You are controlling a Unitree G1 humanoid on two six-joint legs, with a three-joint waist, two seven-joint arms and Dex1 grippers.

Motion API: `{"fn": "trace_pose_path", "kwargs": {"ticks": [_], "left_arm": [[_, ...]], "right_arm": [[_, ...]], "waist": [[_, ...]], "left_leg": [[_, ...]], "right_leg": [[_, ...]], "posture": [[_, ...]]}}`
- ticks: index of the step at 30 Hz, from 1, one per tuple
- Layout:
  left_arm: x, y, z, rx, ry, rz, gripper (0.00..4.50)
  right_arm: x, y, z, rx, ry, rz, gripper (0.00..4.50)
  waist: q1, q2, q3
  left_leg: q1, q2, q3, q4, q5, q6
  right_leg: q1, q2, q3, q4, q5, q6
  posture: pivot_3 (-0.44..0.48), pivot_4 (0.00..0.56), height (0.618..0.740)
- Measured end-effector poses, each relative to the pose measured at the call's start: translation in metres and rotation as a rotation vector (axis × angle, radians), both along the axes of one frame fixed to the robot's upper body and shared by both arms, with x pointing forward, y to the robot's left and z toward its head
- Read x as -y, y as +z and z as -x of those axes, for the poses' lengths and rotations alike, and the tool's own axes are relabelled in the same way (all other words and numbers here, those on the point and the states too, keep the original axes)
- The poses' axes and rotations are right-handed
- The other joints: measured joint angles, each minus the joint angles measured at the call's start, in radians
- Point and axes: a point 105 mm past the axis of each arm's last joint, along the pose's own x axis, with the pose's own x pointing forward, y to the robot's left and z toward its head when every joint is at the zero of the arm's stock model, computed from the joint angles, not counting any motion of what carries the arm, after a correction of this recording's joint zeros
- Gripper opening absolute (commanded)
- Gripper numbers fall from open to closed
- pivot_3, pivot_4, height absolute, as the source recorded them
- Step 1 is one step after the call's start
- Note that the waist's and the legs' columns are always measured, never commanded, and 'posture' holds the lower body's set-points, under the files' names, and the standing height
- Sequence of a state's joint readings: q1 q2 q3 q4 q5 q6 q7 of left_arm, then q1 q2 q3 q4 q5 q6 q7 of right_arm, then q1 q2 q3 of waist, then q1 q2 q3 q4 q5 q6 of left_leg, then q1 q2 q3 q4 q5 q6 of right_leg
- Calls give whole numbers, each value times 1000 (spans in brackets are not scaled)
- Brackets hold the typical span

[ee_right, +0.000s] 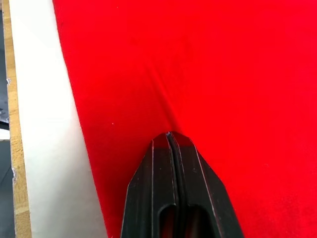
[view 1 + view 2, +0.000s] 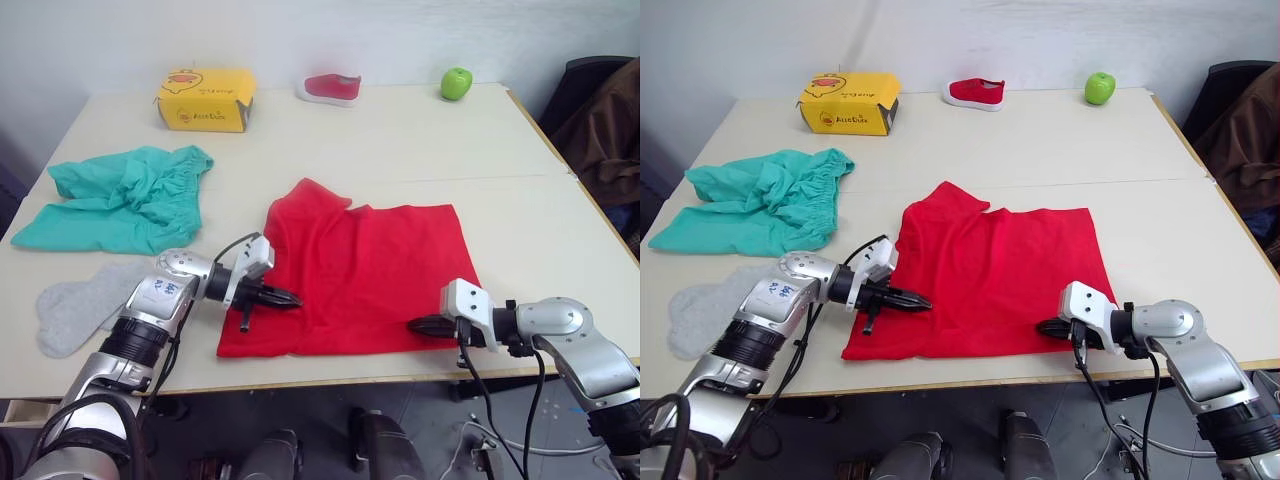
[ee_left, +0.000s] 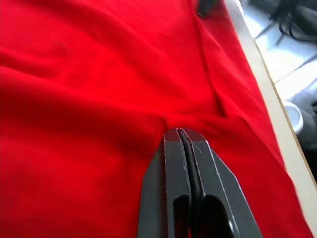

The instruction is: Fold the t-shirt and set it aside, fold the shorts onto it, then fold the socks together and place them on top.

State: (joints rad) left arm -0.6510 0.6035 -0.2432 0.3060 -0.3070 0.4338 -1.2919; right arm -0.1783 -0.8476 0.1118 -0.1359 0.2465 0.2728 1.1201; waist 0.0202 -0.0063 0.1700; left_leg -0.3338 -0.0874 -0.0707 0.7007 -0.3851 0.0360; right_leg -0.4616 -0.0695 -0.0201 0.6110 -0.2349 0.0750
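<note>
The red t-shirt [image 2: 370, 265] lies spread near the table's front edge, its upper left part folded over and rumpled. My left gripper [image 2: 292, 298] is shut on the t-shirt's left side, and the cloth puckers at its tips [image 3: 178, 132]. My right gripper [image 2: 414, 325] is shut on the t-shirt near its front right corner [image 1: 169, 134]. Bunched at the far left of the table are the teal shorts [image 2: 120, 200]. The grey socks [image 2: 80, 305] lie flat at the front left, beside my left arm.
A yellow box [image 2: 205, 100], a small red-and-white shoe [image 2: 330, 88] and a green apple [image 2: 456, 83] stand along the table's back edge. A chair with a brown jacket [image 2: 605, 130] is beyond the right edge. Bare table [image 2: 400, 140] stretches behind the t-shirt.
</note>
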Motion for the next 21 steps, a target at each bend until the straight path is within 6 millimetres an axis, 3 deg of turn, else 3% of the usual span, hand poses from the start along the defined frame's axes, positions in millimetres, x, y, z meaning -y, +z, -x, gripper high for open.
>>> {"fn": "trace_pose_path", "kwargs": {"ticks": [4,7,10,14,17,21], "left_arm": [[-7,24,14,-50,-46,50,27],[-17,29,41,-73,-139,3,27],[-24,20,58,-103,-177,-43,27],[-24,7,56,-65,-159,-88,27],[-33,-11,51,-28,-130,-162,27],[-45,-25,47,-11,-119,-210,27]], "right_arm": [[0,-1,1,10,-4,-3,0],[-3,0,2,17,-22,-49,0],[-11,4,6,-21,-54,-126,0],[-26,17,16,-17,-18,-162,0],[-11,-4,22,-54,-75,-70,0],[-4,-7,22,-22,-91,-27,0]], "waist": [[-1,0,0],[-6,0,0],[-3,3,1],[9,3,1],[16,3,1],[11,1,0]], "left_leg": [[0,0,0,0,0,0],[0,1,0,-1,0,0],[-1,1,0,-1,0,0],[-1,0,-1,-1,0,0],[-2,-1,-1,-1,-1,1],[0,-1,-1,-1,-1,1]], "right_leg": [[0,0,0,0,0,0],[0,0,1,0,0,0],[-1,0,1,0,0,0],[0,0,1,-1,0,0],[0,0,0,-3,0,0],[2,0,0,-4,0,0]], "posture": [[0,150,740],[0,150,740],[0,150,740],[0,150,740],[0,150,740],[0,150,740]]}}
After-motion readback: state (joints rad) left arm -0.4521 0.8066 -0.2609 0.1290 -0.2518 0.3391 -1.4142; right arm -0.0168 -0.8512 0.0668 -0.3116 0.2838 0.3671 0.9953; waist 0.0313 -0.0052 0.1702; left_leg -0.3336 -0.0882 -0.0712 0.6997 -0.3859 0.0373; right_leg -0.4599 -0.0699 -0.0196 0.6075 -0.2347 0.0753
